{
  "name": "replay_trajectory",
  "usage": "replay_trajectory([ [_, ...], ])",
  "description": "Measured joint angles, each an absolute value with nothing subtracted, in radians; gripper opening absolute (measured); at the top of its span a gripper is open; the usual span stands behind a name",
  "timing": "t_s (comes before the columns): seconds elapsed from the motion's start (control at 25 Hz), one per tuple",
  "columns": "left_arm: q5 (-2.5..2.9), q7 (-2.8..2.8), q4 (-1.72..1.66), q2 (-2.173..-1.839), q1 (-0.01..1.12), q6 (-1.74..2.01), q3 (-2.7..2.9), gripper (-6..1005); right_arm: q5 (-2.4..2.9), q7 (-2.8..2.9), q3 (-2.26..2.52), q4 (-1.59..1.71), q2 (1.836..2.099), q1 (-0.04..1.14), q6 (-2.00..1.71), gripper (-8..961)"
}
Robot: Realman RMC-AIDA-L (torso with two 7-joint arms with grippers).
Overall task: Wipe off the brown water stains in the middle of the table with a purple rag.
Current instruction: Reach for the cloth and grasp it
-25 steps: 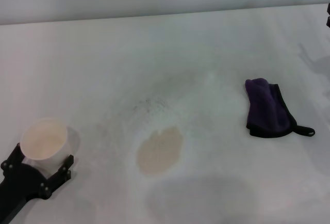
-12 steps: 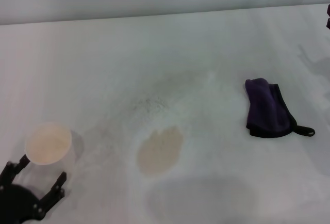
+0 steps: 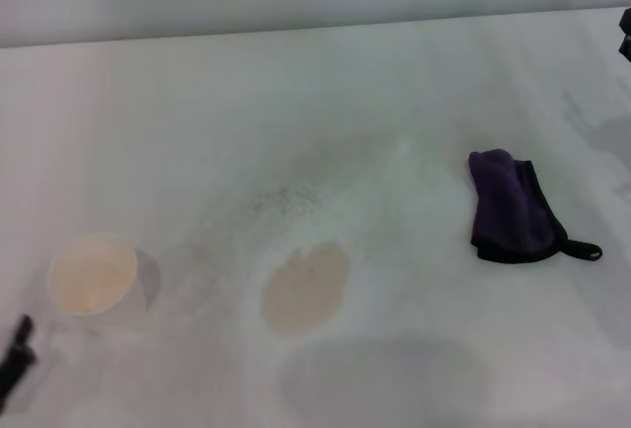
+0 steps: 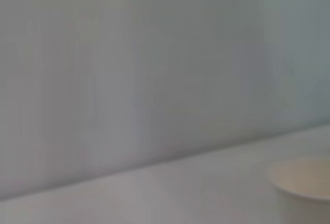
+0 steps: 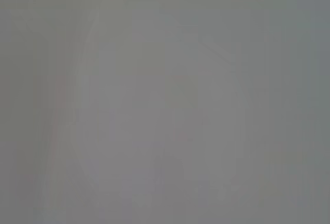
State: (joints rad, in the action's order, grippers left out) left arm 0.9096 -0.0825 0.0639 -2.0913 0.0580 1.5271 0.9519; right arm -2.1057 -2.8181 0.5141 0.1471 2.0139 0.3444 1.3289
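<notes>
On our white table (image 3: 296, 103) the purple rag (image 3: 513, 209) lies on our right side, folded, with its long axis running away from us and a little slanted; its black loop tab points to the right edge. The brown water stains (image 3: 306, 287) sit in the middle, to the left of the rag and somewhat nearer to us, well apart from it. The rag is not yet picked up, so we judge that the first step, to take it, is not begun. Our right gripper (image 3: 625, 34) shows only as a small dark part at the far right border, beyond the rag, and we cannot tell if its fingers are spread or pressed together. Our left gripper (image 3: 14, 357) is at the low left corner, near the cream cup (image 3: 93, 275) but not touching it, and its fingers are spread. The right arm is clearly the nearer one to the rag, so the coming move belongs to it, we think. The rag looks soft and thick with a dark hem; the stain is a flat, pale tan, oval patch with an uneven edge; the table is smooth with faint grey smudges. The right wrist view shows nothing we can read.
</notes>
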Motion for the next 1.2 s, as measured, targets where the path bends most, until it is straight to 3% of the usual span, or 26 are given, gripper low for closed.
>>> replay_trajectory([
  [0.28,0.677,-0.119,0.047,-2.081,0.071,1.605,0.948,891,-2.07,-2.315,0.543,0.209,2.008,0.364,1.29,868],
  [0.56,0.545,-0.179,-0.021,-2.075,0.102,1.608,0.948,892,-1.862,-1.679,0.725,0.554,2.003,0.357,1.12,839],
  [1.2,0.475,-0.203,-0.131,-2.067,0.13,1.601,0.946,891,-0.673,-0.469,1.133,1.472,2.009,0.392,1.224,807],
])
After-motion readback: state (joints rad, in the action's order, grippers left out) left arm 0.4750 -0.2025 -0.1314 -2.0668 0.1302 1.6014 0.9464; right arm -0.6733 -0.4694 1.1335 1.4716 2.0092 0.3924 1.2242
